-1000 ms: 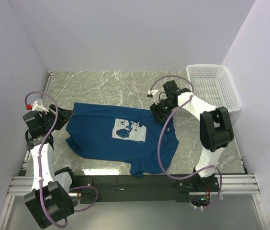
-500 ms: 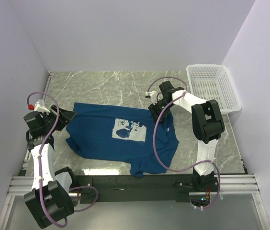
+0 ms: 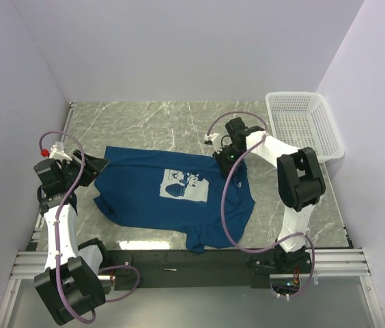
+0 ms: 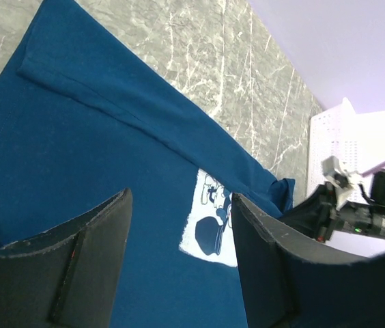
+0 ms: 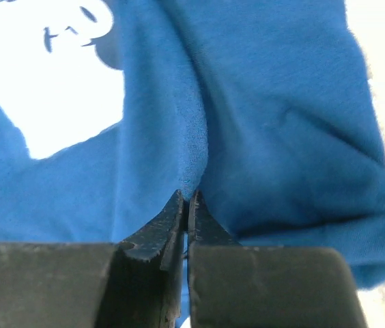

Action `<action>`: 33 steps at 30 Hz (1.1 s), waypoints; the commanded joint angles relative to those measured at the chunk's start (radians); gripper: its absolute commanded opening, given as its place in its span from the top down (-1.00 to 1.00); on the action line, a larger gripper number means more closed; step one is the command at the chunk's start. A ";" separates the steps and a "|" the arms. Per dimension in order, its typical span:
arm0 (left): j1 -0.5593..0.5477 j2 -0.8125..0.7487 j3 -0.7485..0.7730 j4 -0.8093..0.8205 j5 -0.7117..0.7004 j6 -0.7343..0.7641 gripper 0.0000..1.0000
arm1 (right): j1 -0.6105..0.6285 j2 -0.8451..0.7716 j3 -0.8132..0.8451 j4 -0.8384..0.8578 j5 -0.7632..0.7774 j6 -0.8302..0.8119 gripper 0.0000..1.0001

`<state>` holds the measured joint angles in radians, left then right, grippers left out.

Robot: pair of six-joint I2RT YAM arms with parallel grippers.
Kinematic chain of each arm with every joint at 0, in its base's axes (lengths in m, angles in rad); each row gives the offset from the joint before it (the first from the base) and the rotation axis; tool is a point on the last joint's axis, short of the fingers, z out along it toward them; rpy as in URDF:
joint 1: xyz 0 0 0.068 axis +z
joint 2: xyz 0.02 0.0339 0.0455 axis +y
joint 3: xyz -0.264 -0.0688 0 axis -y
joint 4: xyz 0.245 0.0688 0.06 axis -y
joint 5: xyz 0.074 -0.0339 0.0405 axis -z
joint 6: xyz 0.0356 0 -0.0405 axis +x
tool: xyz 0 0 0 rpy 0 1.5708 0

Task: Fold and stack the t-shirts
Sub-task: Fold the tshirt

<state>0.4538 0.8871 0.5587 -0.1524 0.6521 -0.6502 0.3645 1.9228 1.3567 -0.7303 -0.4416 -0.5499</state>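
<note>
T-shirt location: the dark blue t-shirt (image 3: 172, 198) lies spread on the desk (image 3: 145, 123), between the two arms, white print (image 3: 184, 185) facing up.
Right jaws: the right gripper (image 3: 225, 156) has its jaws closed, pinching a raised fold of the t-shirt (image 5: 281, 137) at its far right corner; in the right wrist view the tips (image 5: 187, 205) meet on the cloth.
Left jaws: the left gripper (image 3: 95, 166) stands open over the left edge of the t-shirt and holds nothing; contact with the cloth cannot be told.
T-shirt axis: long axis runs left to right across the desk, with the right end lying nearer the bases.
Right arm pose: reached forward and bent inward, wrist pointing down at the cloth.
Left arm pose: raised at the left desk edge, wrist turned towards the centre.
Surroundings: a white mesh basket (image 3: 305, 126) stands at the far right, apart from the t-shirt.
</note>
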 commanded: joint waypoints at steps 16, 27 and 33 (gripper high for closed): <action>-0.003 0.016 -0.008 0.047 0.029 0.001 -0.30 | 0.335 -0.141 -0.001 -0.334 -0.278 -0.214 -0.35; -0.001 0.019 -0.009 0.048 0.032 0.001 -0.30 | 0.042 -0.192 0.061 -0.064 -0.108 0.106 -0.45; -0.001 0.018 -0.016 0.059 0.043 -0.006 -0.30 | -0.116 -0.163 0.007 0.106 0.082 0.376 -0.03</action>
<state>0.4538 0.9081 0.5510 -0.1364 0.6628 -0.6510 0.2447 1.7859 1.3960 -0.7502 -0.4831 -0.3489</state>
